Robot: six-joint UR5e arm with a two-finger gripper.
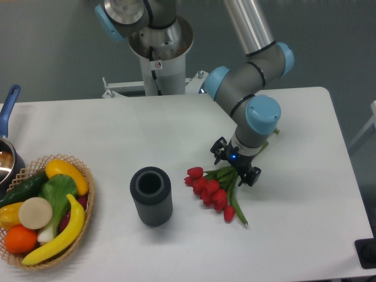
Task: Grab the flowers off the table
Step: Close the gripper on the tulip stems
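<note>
- Gripper (236, 164) low over the stems of the flowers (214, 190), 2 dark fingers (252, 175) spread wide apart, 1 on each side of the stem bundle.
- Nothing clamped; contact between fingers and stems not discernible from this angle.
- Flowers lying flat on the table (305, 205), red heads pointing toward the dark ribbed cylinder (151, 196), stems running up and right beneath the wrist.
- Cylinder upright, near the blooms but apart from them.
- Wicker basket (88, 202) of fruit and vegetables at the left edge, well apart from the bunch.
</note>
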